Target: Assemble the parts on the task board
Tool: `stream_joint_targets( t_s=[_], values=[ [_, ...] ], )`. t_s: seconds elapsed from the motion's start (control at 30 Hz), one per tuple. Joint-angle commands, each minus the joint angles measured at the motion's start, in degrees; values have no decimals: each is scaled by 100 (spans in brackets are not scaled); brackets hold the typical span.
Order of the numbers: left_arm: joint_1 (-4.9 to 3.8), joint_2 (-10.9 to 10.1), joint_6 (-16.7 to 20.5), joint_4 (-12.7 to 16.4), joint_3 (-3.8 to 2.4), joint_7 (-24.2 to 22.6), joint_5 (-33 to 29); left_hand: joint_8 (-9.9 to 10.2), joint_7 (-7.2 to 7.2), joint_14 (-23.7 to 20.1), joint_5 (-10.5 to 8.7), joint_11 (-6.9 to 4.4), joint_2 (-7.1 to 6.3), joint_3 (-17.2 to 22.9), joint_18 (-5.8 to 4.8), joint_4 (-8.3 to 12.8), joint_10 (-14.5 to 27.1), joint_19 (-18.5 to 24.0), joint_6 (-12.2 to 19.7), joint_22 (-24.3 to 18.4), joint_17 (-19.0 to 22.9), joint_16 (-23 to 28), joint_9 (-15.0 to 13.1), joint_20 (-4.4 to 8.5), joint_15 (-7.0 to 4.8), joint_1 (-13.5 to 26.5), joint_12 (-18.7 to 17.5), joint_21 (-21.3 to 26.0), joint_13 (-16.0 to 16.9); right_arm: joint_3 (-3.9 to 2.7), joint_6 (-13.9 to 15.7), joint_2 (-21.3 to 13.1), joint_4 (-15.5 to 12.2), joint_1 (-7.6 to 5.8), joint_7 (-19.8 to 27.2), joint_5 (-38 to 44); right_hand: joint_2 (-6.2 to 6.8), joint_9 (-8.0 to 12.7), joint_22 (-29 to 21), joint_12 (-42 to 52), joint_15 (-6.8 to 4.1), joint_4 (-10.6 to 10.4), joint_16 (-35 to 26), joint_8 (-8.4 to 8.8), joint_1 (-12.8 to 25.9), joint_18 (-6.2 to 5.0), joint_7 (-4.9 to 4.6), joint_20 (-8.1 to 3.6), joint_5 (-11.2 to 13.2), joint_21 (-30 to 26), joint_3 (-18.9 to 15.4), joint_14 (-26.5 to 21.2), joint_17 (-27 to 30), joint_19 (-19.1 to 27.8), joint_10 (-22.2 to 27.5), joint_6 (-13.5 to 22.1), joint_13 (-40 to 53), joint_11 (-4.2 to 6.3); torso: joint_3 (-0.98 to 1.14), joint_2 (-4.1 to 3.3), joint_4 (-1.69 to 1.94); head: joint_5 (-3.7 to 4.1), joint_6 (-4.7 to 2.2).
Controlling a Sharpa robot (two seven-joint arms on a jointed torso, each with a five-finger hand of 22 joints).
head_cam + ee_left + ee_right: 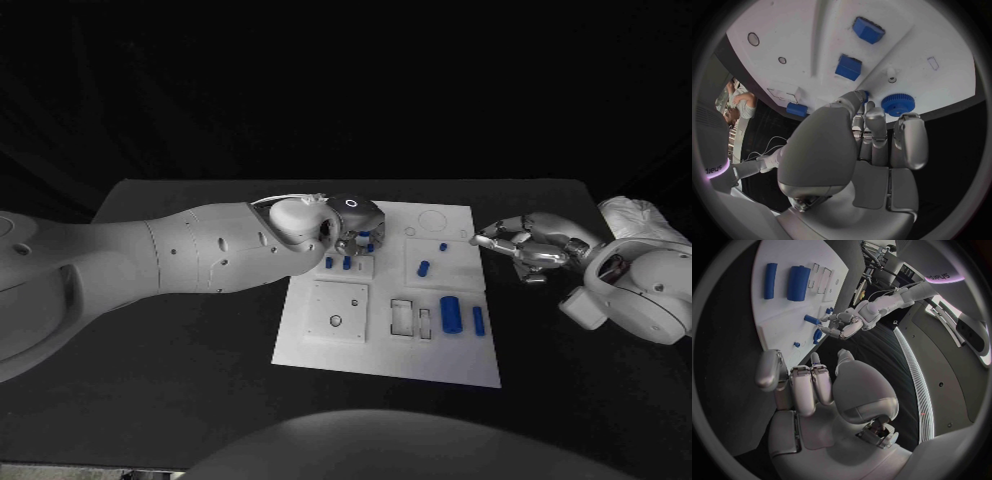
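While your black table (173,400) carries everything, the white task board (375,355) lies at its middle, long side running away from the robot. Your left arm (159,260) reaches in across the table and ends over the board's far left corner. Your right arm (642,285) is bent beside the board's right edge, off the board.

The left robot hand (346,228) sits low over that far corner, palm down. From the left wrist view its fingers (870,130) are curled together toward the board, tips just beside a blue gear (898,104) at the board's edge; one fingertip meets a small blue piece, but you cannot tell whether it is gripped. The right robot hand (519,248) hovers just off the board's right edge, fingers slackly bent and apart with nothing between them.

On the board, a thick blue cylinder (451,314) lies near the right edge, a thinner blue rod (479,320) just beside it, both lengthwise. A short blue peg (424,268) lies farther back. Two small blue blocks (338,263) sit on a raised white plate near your left robot hand.
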State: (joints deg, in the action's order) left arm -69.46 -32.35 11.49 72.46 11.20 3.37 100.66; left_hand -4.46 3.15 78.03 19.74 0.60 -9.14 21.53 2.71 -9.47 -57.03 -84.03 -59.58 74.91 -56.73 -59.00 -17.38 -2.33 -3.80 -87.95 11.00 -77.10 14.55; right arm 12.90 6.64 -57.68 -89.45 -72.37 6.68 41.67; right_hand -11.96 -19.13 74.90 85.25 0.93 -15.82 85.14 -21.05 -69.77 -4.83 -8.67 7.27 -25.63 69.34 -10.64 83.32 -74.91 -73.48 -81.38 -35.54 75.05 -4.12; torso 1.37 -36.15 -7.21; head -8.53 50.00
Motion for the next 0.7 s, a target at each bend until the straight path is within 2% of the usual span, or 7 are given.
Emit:
stream_joint_targets(
  t_s=[0.03,0.5,0.7],
  values=[
    [23,19,29,-19,-3,-23,28,-47,-4,-14,-34,-3,11,23,43,24,-73,-22,-64,992,-8,-49,5,-3,0,-31,35,6,-3,0,-96,9,1,1,18,28,8,5,836,-21,-10,1,0,12,-48,-31,-2,-1,-14,-19,22,4,-715,-4,8,-29,823,28,3,2,-3,2,0],
    [124,96,519,-186,-4,-195,190,-205,-50,23,-165,-72,86,34,41,178,-404,-37,-333,1014,92,-110,-18,33,-46,-28,162,-1,28,0,-81,17,4,1,24,24,8,5,836,-21,-9,-2,-2,10,-48,-32,-4,-1,-13,-20,22,2,-712,-3,8,-33,823,26,1,-3,-3,42,0],
    [136,51,933,-143,-14,-254,225,-288,-41,80,-186,-80,116,0,9,231,-604,-103,-495,1072,115,-162,-33,49,-64,-7,236,-130,51,0,-74,12,6,2,30,23,6,5,834,-21,-8,-7,-4,8,-48,-33,-5,-1,-11,-26,24,-1,-708,1,9,-38,822,25,6,1,4,59,0]
  ],
)
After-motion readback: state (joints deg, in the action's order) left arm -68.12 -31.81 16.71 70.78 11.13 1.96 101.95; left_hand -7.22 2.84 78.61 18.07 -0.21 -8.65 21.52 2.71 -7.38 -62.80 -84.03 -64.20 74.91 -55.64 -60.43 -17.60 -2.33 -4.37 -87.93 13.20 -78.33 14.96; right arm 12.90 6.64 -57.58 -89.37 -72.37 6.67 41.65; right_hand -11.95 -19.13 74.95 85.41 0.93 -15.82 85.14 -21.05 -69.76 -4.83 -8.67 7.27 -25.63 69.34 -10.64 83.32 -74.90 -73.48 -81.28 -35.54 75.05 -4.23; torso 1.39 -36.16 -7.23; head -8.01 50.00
